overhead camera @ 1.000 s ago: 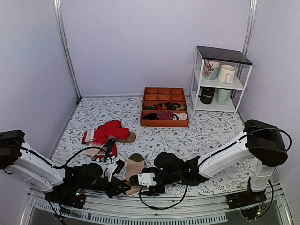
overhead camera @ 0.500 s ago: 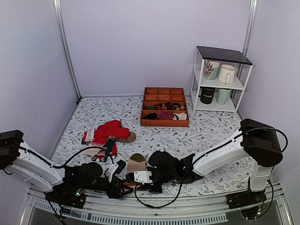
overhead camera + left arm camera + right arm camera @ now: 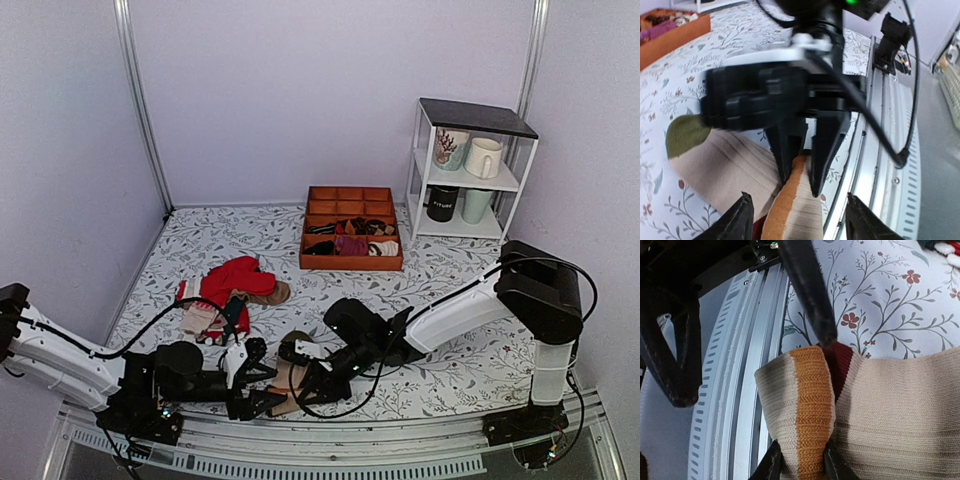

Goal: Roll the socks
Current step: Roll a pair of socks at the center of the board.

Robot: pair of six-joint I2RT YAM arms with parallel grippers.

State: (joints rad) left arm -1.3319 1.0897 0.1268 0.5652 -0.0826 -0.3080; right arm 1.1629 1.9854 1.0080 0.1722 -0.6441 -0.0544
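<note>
The socks point(image 3: 290, 378) lie at the table's near edge, beige and ribbed, with the olive toe point(image 3: 685, 135) pointing away. At the cuff end a fold with an orange stripe point(image 3: 810, 410) stands up, and the dark maroon cuff point(image 3: 841, 362) shows behind it. My right gripper point(image 3: 801, 460) is shut on this fold, and in the left wrist view its black fingers point(image 3: 782, 150) pinch it from above. My left gripper point(image 3: 799, 210) is open, its fingers wide apart on either side of the fold without touching it. One left finger point(image 3: 807, 295) crosses the right wrist view.
The aluminium rail point(image 3: 330, 440) of the table's edge runs right beside the fold. A pile of red socks point(image 3: 235, 280) lies left of centre. An orange tray point(image 3: 351, 262) with sock bundles stands at the back. A white shelf point(image 3: 415, 170) with mugs is at the back right.
My left gripper has opened and let go of the sock's cuff end. My right gripper has shut on the striped fold and moved slightly down.
</note>
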